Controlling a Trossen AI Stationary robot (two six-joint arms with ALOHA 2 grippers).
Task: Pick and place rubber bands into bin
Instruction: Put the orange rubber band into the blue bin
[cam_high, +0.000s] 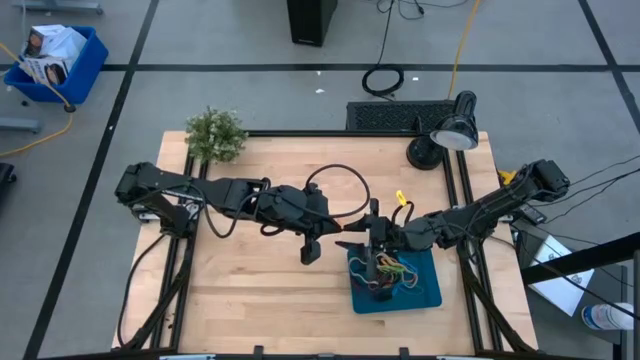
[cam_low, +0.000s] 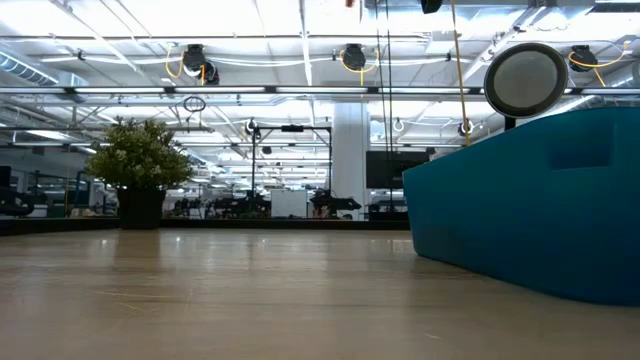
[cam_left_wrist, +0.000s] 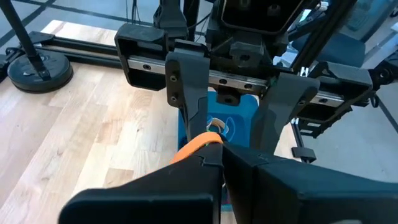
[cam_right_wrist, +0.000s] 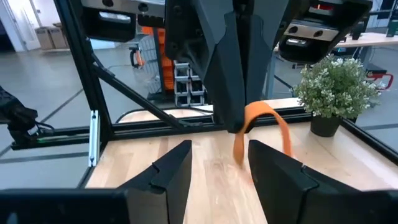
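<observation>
An orange rubber band (cam_right_wrist: 268, 122) hangs in the air from the shut tips of my left gripper (cam_left_wrist: 221, 149), which shows at mid-table in the high view (cam_high: 352, 240). My right gripper (cam_right_wrist: 219, 163) faces it from the table's right, open. One of its fingers stands on either side of the band and of the left fingertips, and I see no touch. The teal bin (cam_high: 428, 292) lies just nearer on the table, below both grippers, with several coloured rubber bands (cam_high: 388, 272) in it. In the low view only the bin's wall (cam_low: 530, 210) shows. My left gripper pinches the orange band (cam_left_wrist: 200, 142) between its two fingertips, which slant down toward the table's right. A short arc of the band (cam_right_wrist: 278, 127) loops out beside the tips and a strand (cam_right_wrist: 239, 152) hangs below them. The band is lifted clear of table and bin.
A small potted plant (cam_high: 215, 135) stands at the far left corner and a desk lamp (cam_high: 448, 135) at the far right. A black cable loop (cam_high: 335, 185) of my left arm arches above mid-table, with a small yellow piece (cam_high: 402, 197) right of it. Bare wood spreads left of the bin.
</observation>
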